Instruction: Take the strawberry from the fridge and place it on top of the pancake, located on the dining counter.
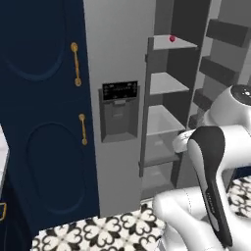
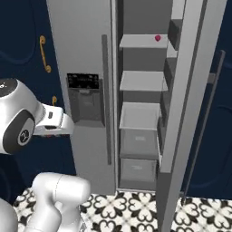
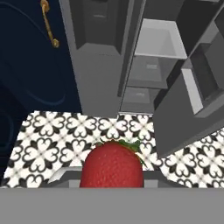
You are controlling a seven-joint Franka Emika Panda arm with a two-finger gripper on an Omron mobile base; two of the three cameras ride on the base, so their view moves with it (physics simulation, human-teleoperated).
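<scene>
Right, left base view first: the fridge [image 1: 117, 59] stands with its right side open, grey shelves bare except for a small red fruit [image 1: 172, 38] on the top shelf, upper right of frame, and navy cabinets [image 1: 44, 98] fill the left. Over to the right base view: same red fruit [image 2: 157, 38] at upper centre, the swung-out fridge door [image 2: 181, 90] slanting down the right side, close beside the arm's working space, so that's the thing to clear on any retreat. Now the hand view: a strawberry [image 3: 113, 164] looms large at bottom centre, just where the gripper's jaws would be, above the patterned floor [image 3: 52, 140]. Whether the jaws are clamped on it, I cannot tell. If they are, the fetch looks done, and the carry to the pancake on the dining counter is all that's left.
</scene>
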